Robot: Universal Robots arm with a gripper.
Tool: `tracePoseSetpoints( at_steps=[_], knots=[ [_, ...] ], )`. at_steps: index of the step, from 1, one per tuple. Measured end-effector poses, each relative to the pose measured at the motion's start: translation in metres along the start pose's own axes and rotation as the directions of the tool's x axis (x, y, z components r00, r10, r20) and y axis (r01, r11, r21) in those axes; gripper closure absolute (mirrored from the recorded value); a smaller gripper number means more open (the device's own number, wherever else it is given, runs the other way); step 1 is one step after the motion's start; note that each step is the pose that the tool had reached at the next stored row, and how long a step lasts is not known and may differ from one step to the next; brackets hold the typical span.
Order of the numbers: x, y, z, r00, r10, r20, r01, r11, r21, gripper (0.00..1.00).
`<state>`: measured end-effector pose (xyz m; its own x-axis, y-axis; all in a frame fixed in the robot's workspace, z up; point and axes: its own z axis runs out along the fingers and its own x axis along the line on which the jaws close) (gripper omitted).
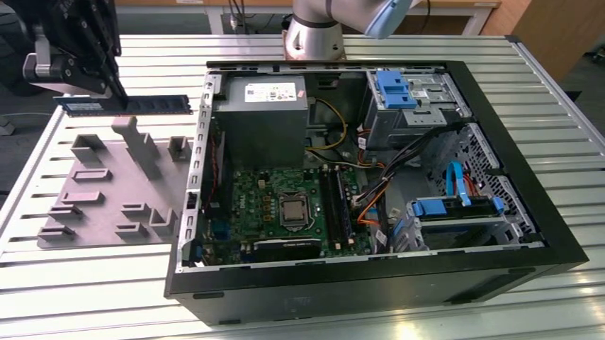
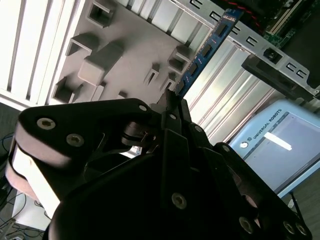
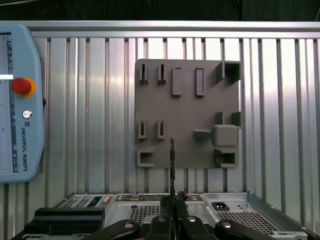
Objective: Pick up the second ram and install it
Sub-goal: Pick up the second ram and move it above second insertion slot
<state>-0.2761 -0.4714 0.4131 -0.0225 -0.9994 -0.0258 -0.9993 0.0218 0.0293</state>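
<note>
My gripper hangs at the exterior view's far left, shut on the second ram. The ram is a thin blue-green stick with dark chips. It is held level, above the back edge of the grey holder plate and outside the open computer case. In the second wrist view the ram juts out from the black fingers toward the case wall. In the first wrist view the ram shows edge-on over the plate. The green motherboard with its long black slots lies inside the case.
The case lies on its side on a slatted metal table. It holds a grey power supply, blue drive brackets and loose cables. A teach pendant lies on the table beside the plate. The arm's base stands behind the case.
</note>
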Motion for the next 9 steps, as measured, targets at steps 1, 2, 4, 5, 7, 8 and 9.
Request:
tracePoseSetpoints(
  at_steps=[1, 2, 4, 5, 7, 8, 9],
  knots=[
    [0.0000, -0.0009, 0.0000, 1.0000, 0.000, 0.0000, 0.000, 1.0000, 0.0000, 0.86],
    [-0.0001, -0.0018, -0.0001, 1.0000, 0.000, 0.0000, 0.000, 1.0000, -0.0001, 0.86],
    [-0.0001, -0.0035, -0.0001, 1.0000, 0.000, 0.0000, 0.000, 1.0000, 0.0000, 0.86],
    [-0.0001, -0.0043, -0.0001, 1.0000, 0.000, 0.0000, 0.000, 1.0000, 0.0000, 0.86],
    [-0.0001, -0.0061, -0.0002, 1.0000, 0.000, 0.0000, 0.000, 1.0000, 0.0001, 0.86],
    [-0.0002, -0.0070, -0.0002, 1.0000, 0.000, 0.0000, 0.000, 1.0000, 0.0000, 0.86],
    [-0.0002, -0.0079, -0.0002, 1.0000, 0.000, 0.0000, 0.000, 1.0000, 0.0000, 0.86]
  ],
)
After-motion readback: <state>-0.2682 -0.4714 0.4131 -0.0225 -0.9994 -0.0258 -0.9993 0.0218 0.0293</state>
